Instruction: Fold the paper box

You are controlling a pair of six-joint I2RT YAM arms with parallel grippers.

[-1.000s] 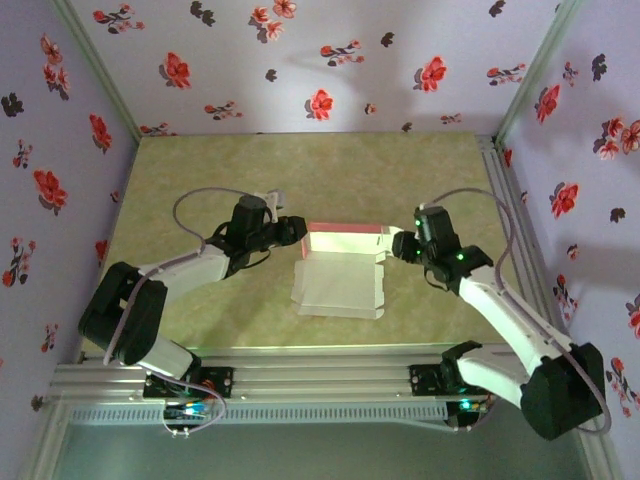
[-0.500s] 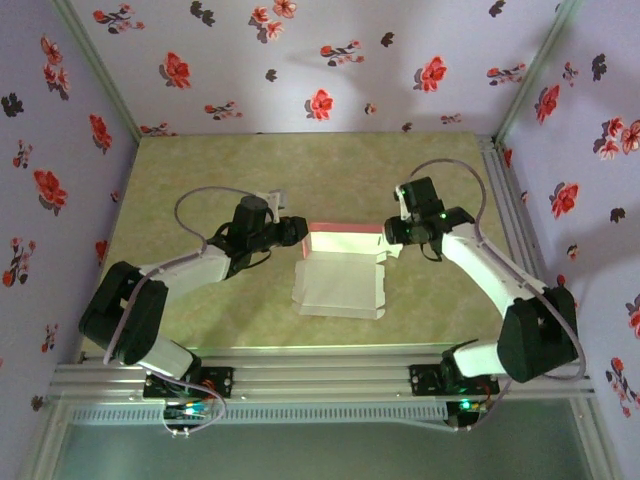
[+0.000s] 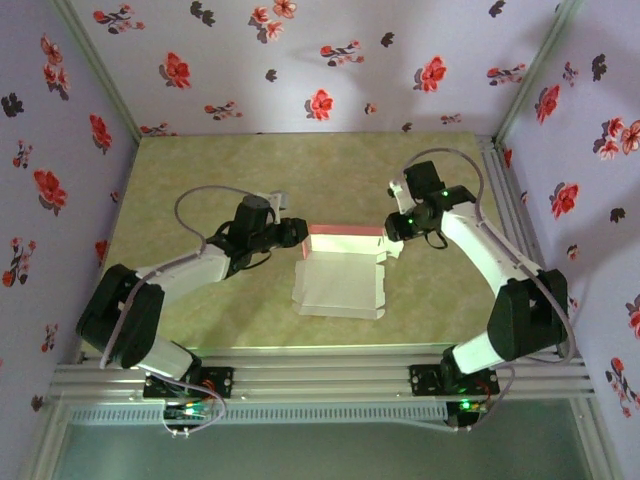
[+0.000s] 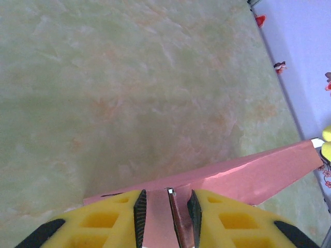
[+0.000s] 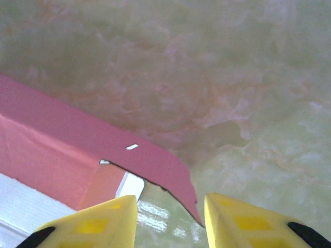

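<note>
The paper box (image 3: 338, 280) lies mid-table, pale panels flat and its salmon-pink back panel (image 3: 345, 236) standing up. My left gripper (image 3: 299, 233) is at the panel's left end; in the left wrist view this gripper (image 4: 166, 200) is part open around a pink tab of the paper box (image 4: 243, 173). My right gripper (image 3: 392, 236) is at the panel's right end. In the right wrist view that gripper (image 5: 170, 209) is open, its yellow fingers (image 5: 103, 222) either side of the corner of a pink flap (image 5: 155, 165) without touching it.
The green marbled tabletop (image 3: 300, 170) is closed in by floral walls (image 3: 300, 60) at the back and sides. A metal rail (image 3: 320, 372) runs along the near edge and another (image 3: 505, 210) along the right side.
The right arm has turned its wrist and shifted slightly toward the far side, keeping the gripper at the box's right end with narrower jaws. The left arm and the box have not moved.
</note>
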